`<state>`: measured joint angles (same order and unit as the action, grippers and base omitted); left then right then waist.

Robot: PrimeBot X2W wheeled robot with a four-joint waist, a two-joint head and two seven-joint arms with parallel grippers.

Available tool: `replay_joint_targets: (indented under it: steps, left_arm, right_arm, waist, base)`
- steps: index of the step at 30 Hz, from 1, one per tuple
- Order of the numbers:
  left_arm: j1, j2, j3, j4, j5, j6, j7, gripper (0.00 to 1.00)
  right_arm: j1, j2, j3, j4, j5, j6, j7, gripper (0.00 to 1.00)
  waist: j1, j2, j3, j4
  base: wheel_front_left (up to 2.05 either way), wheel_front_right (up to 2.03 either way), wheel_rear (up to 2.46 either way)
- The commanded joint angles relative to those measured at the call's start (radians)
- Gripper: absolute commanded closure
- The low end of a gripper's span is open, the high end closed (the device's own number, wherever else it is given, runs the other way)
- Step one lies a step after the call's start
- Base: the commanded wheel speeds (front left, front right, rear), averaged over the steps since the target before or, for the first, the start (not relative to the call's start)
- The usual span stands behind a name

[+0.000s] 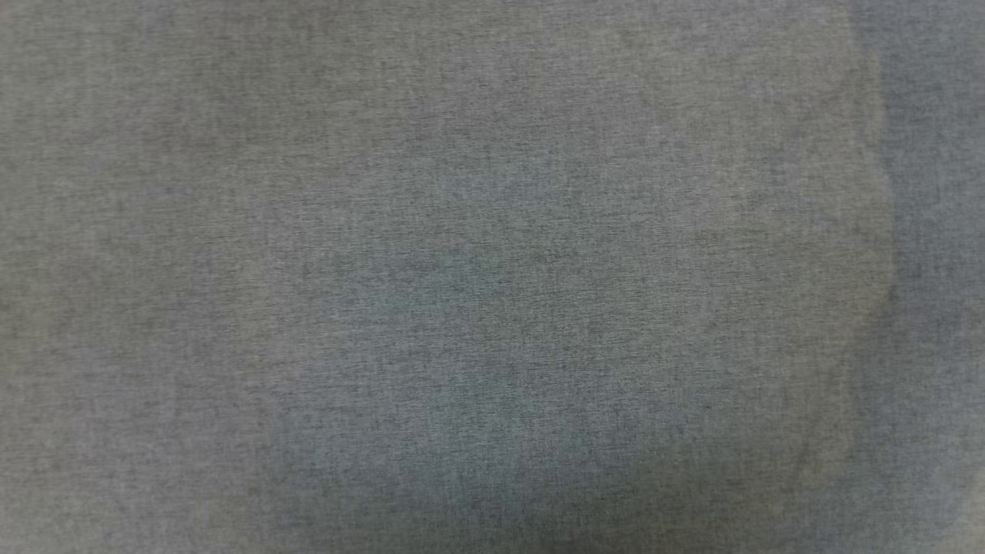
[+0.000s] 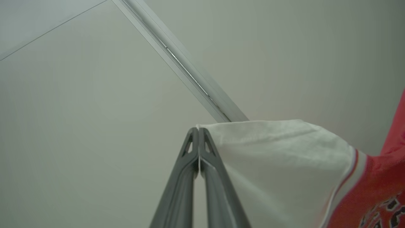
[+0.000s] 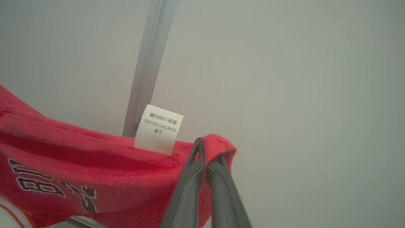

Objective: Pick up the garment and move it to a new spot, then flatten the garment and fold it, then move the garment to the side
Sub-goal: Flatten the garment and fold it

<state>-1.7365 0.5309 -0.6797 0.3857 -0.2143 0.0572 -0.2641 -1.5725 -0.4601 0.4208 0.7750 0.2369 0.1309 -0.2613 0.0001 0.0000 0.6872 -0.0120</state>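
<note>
You've got the red tee (image 3: 95, 164) up in the air, strung btwn both arms.

The left gripper (image 2: 198, 134) is closed tight on the top corner of its white section (image 2: 278, 164), prob. a sleeve. Only a thin sliver of cloth sits btwn the tips, so that's a shallow bite. The striped trim (image 2: 354, 171) and the red body hang off to one side of it.

The right gripper (image 3: 207, 152) is clamped on a bunched red edge. A fold pokes out past the tips and the care label (image 3: 159, 129) stands just beside them. That bite looks deeper. The black-and-white lettering (image 3: 47, 186) shows on the panel below.

Judgement: this is the carry/spread step, w/ flattening and folding not yet done.
- To do it well, hold the top edge taut but don't pull the arms wider, as the left pinch looks likely to slip first.
- Lower both sides level so the hem lands first, then lay the rest down away from you w/o twisting.
- Don't release until the cloth lies on the surface.

Around you:
- A metal rail (image 2: 190, 72) runs across the pale wall panel (image 2: 79, 126) behind both wrists. Nothing touches it, but give it room if you lift higher.
- The head cam shows grey heathered cloth (image 1: 492, 277) very close. I can't tell what it is, and you can't check the landing spot from it, so go slow.
</note>
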Motion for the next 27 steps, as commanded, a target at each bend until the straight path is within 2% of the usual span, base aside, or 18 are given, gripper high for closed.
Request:
replay_joint_targets:
  steps: [1,3,4,5,6,8,14,19,27]
  left_arm:
    - [0.119,0.023,0.028,-0.078,-0.006,0.019,0.000,1.00]
    - [0.275,0.041,0.065,-0.180,-0.018,0.038,0.000,1.00]
    - [0.449,0.061,0.101,-0.274,-0.018,0.060,0.000,1.00]
    - [0.449,0.061,0.101,-0.274,-0.018,0.060,0.000,1.00]
    - [0.614,0.069,0.146,-0.373,-0.020,0.083,0.000,1.00]
    - [0.774,0.078,0.194,-0.461,-0.010,0.104,0.000,1.00]
    - [1.220,0.037,0.323,-0.629,0.009,0.158,0.000,1.00]
    - [1.494,-0.025,0.392,-0.698,0.007,0.139,0.000,1.00]
    - [1.811,-0.088,0.452,-0.749,0.037,0.079,0.000,1.00]
  right_arm:
    - [0.088,0.011,-0.027,-0.041,-0.012,0.000,-0.005,1.00]
    - [0.181,0.014,-0.060,-0.093,-0.016,0.000,-0.005,1.00]
    - [0.289,0.022,-0.078,-0.141,-0.014,0.000,-0.005,1.00]
    - [0.289,0.022,-0.078,-0.141,-0.014,0.000,-0.005,1.00]
    - [0.388,0.021,-0.101,-0.182,0.009,0.000,-0.005,1.00]
    - [0.489,0.013,-0.121,-0.220,0.040,0.000,-0.005,1.00]
    - [0.789,-0.023,-0.165,-0.305,0.121,0.000,-0.005,1.00]
    - [1.005,-0.049,-0.158,-0.378,0.173,0.000,-0.005,1.00]
    - [1.249,-0.061,-0.151,-0.460,0.150,0.000,-0.006,1.00]
  waist:
    - [-0.0001,0.0000,-0.009,0.016]
    - [-0.0001,0.0000,-0.025,0.021]
    - [-0.0001,0.0000,-0.051,0.023]
    - [-0.0001,0.0000,-0.051,0.023]
    - [-0.0001,0.0000,-0.083,0.027]
    - [-0.0001,0.0000,-0.116,0.029]
    - [-0.0001,0.0000,-0.238,0.038]
    - [-0.0001,0.0000,-0.322,0.030]
    - [-0.0001,0.0000,-0.389,-0.001]
  base:
    - [0.00,0.00,0.00]
    - [0.00,0.00,0.00]
    - [0.00,0.00,0.00]
    - [0.00,0.00,0.00]
    - [0.00,0.00,0.00]
    - [0.00,0.00,0.00]
    - [0.00,0.00,0.00]
    - [0.00,0.00,0.00]
    - [0.00,0.00,0.00]
